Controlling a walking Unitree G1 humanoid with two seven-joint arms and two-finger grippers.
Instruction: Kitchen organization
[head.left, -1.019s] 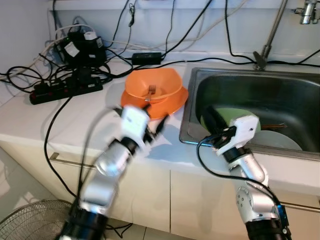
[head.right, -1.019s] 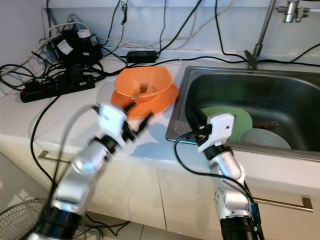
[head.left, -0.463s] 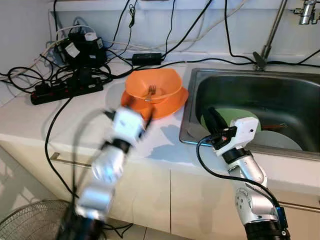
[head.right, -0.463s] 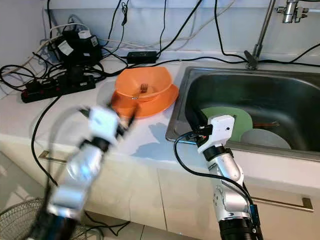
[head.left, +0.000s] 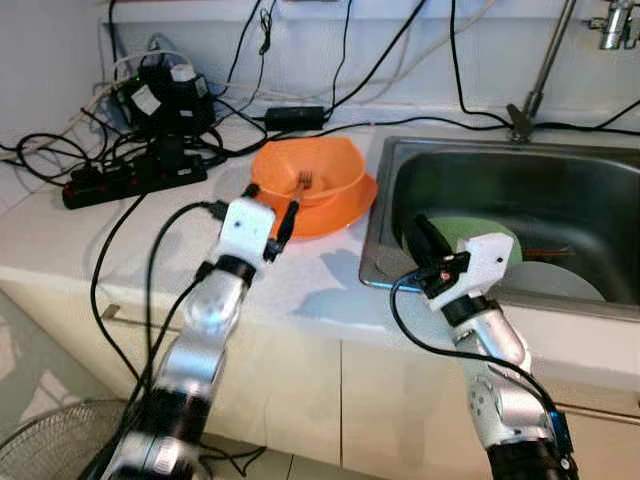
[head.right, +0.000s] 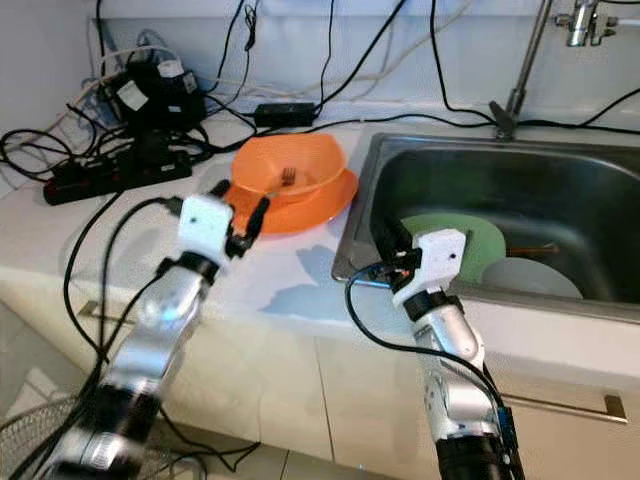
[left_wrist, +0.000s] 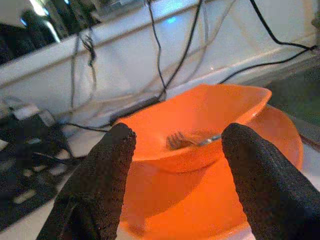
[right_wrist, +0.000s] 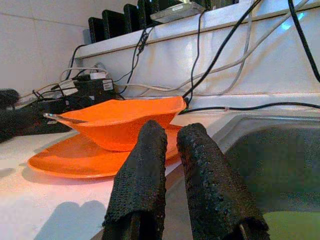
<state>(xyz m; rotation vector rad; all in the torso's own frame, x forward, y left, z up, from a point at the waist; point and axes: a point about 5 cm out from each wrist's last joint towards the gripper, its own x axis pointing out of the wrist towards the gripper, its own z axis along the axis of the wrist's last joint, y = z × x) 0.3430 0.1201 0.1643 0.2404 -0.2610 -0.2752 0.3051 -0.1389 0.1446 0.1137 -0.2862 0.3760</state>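
Two silver arms, smooth rounded metal segments that shine under the light, each ending in a white boxy wrist block. Black cable loops out from each wrist and runs back along the forearm. The left gripper (head.left: 270, 213) carries two long black fingers, the right gripper (head.left: 424, 238) the same. Close up, the finger pads (right_wrist: 207, 185) are matte black with a fine dimpled texture.

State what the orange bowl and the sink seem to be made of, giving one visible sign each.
Orange bowl: probably plastic, with uniform bright colour, a thin rim and a soft sheen. Sink: apparently stainless steel, grey and brushed, with dull reflections on its walls.
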